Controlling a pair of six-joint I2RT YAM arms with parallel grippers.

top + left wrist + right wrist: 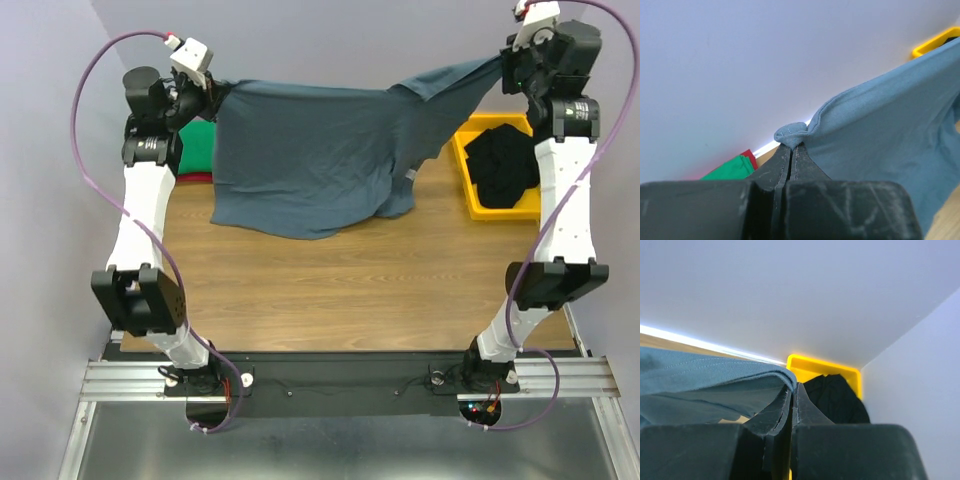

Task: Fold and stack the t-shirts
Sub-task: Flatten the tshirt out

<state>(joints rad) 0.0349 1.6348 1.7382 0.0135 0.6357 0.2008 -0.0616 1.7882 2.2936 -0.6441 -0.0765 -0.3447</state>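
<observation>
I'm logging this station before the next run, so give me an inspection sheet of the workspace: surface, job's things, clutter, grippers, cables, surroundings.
Surface: wooden table.
Job's things: blue-grey t-shirt stretched between both grippers, its lower edge draped on the table; green shirt and red shirt at the far left; black shirts in the bin.
Clutter: yellow bin at the far right.
Grippers: left gripper and right gripper both shut on the t-shirt.
Cables: purple cables loop beside each arm.
Surroundings: pale wall behind; aluminium rail at the near edge.

Left pincer (791, 148) and right pincer (794, 388) raised apart, jaws closed.
</observation>
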